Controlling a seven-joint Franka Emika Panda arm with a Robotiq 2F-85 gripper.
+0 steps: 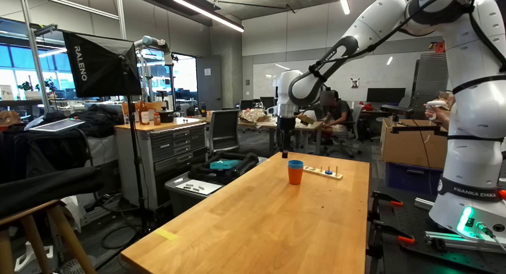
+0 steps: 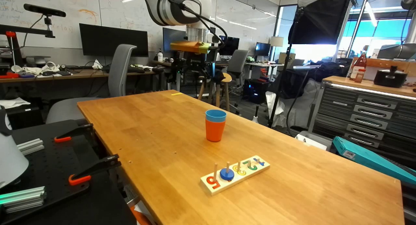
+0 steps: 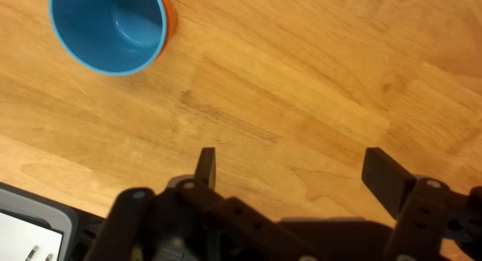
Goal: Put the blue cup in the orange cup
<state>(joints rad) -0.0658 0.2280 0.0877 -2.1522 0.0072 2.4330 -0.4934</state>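
1. The pincer [image 3: 290, 165] gapes wide, holding nothing.
2. The blue cup [image 3: 101, 35], upper left of the wrist view, sits inside the orange cup [image 2: 215, 131]; the task looks done.
3. Swung low toward that corner, the wide pincer could topple both.
4. The surface [image 3: 320, 69] ends at lower left; free room spreads toward upper right, likely the safer way.

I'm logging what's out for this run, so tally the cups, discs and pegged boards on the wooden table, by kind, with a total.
Cups: 2 (blue cup, nested in the orange cup)
Discs: 1 (blue disc)
Boards: 1 (pegged board, under the disc)
Total: 4
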